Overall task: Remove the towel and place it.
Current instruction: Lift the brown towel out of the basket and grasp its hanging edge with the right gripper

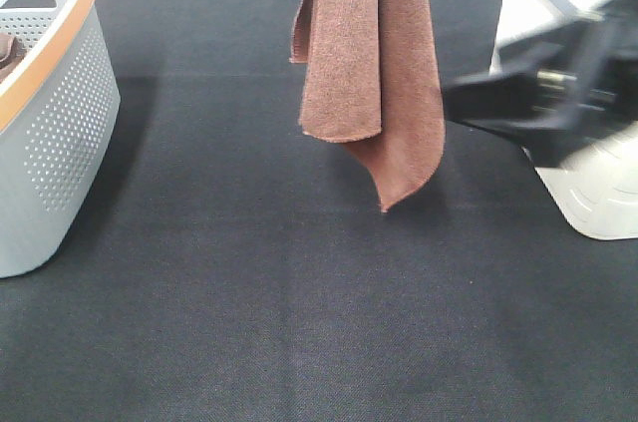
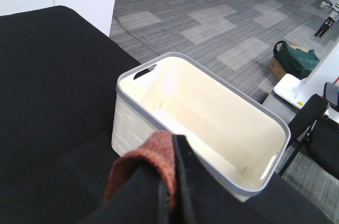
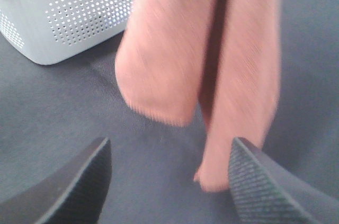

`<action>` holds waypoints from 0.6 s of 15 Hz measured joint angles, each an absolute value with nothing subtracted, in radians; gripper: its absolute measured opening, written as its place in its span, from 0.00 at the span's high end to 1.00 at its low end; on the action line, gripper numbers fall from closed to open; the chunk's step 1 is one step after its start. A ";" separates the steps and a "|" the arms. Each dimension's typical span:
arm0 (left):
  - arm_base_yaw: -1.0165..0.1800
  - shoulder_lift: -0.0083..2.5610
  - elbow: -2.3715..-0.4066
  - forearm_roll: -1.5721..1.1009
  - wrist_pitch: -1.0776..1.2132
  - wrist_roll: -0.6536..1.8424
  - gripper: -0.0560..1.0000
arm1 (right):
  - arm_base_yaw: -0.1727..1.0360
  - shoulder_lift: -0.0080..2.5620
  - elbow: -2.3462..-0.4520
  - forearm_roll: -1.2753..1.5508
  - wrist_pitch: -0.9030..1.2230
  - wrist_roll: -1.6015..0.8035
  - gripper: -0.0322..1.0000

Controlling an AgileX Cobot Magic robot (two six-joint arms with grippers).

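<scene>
Exterior high view: the towel [image 1: 364, 53] hangs folded from the top centre of the frame over the black table [image 1: 299, 322], between the grey basket [image 1: 60, 123] at the left edge and the white bin [image 1: 598, 193] at the right. The left gripper [image 2: 170, 181] is clamped tight on the towel's upper edge. The right gripper [image 3: 169, 150], at mid-right just beside the cloth, has its jaws well apart and grips nothing.

The towel [image 1: 369, 63] is a fuzzy reddish-brown cloth hanging straight down in mid-air, draped in two overlapping folds. The shorter fold's in front with a stitched hem along its bottom edge. The longer one behind ends in a pointy, slightly curled corner.
</scene>
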State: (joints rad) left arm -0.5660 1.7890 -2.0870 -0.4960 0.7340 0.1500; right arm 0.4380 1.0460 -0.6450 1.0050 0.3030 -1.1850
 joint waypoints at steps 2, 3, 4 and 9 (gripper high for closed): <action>-0.566 1.789 -2.087 -0.476 0.731 0.113 0.95 | 0.578 1.143 -0.701 0.957 0.174 -1.164 0.38; -0.566 1.789 -2.087 -0.462 0.719 0.092 0.95 | 0.647 1.191 -0.718 0.937 0.109 -1.161 0.38; -0.566 1.789 -2.087 -0.454 0.706 0.081 0.95 | 0.726 1.250 -0.737 0.921 0.014 -1.160 0.38; -0.566 1.789 -2.087 -0.452 0.704 0.077 0.95 | 0.845 1.428 -0.802 0.930 -0.174 -1.159 0.42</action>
State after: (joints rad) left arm -0.5660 1.7890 -2.0870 -0.4520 0.7040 0.0770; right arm 0.8450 1.4280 -0.8020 0.9300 -0.1740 -1.1590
